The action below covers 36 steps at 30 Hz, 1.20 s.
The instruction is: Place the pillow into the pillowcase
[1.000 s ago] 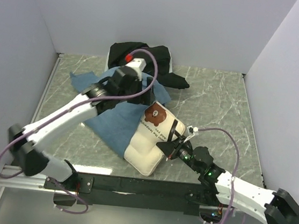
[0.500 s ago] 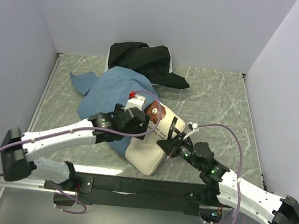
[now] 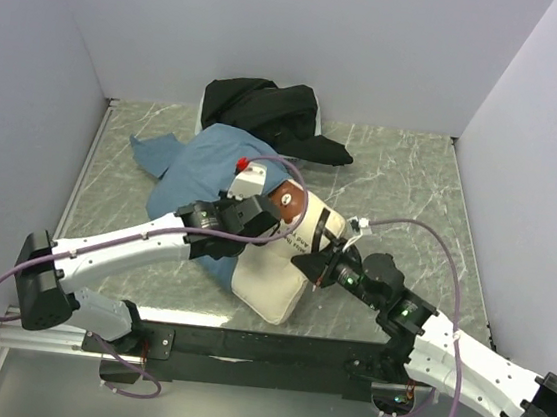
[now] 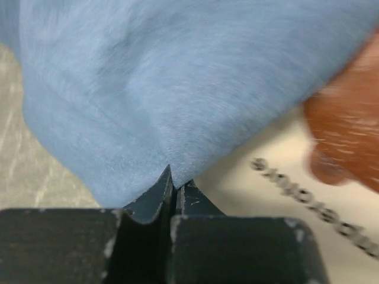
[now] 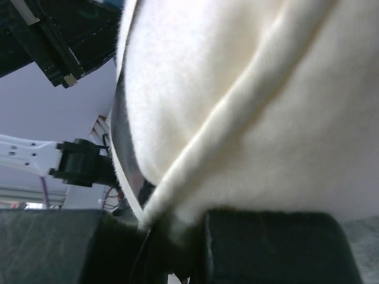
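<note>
My left claw (image 4: pixel 173 182) is pinched tight on pillowcase (image 3: pixel 208 165) cloth at centre frame, against the pillow's (image 3: pixel 273 273) upper end. My right claw (image 5: pixel 173 232) nips a fold of the pillow's right edge, lower centre.

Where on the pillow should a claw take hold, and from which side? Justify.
Grip the pillow at its exposed right edge, coming from the right, as the right claw does: soft stuffing pinches into a thin ridge there; the pillowcase covers its left.
</note>
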Motion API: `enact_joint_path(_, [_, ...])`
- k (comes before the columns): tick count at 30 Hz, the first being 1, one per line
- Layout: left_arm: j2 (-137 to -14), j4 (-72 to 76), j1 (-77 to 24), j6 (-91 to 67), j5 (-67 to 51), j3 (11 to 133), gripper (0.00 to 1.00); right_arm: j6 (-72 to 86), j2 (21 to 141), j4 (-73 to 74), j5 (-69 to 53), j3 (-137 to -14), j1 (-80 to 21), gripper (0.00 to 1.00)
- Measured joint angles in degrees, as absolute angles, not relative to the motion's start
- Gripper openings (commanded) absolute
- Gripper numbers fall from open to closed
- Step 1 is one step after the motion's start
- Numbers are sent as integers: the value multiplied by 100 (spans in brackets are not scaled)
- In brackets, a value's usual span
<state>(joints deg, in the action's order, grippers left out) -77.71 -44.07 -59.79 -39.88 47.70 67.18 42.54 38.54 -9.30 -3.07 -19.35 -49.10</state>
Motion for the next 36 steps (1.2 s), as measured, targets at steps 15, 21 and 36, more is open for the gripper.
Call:
enact_joint_path(15, [-7520, -4233, -6571, -1883, 2095, 11218, 1, 4399, 5857, 1918, -751, -8274, -4556, 0])
enact_joint_path(21, [-6984, -3795, -6674, -1933, 1981, 10956, 1, 4790, 6106, 1940, -1282, -8501, -3872, 0])
enact_joint_path(36, [-7459, -4370, -6722, -2467, 2126, 12197, 1, 3909, 6879, 3111, -1216, -8764, -3806, 0])
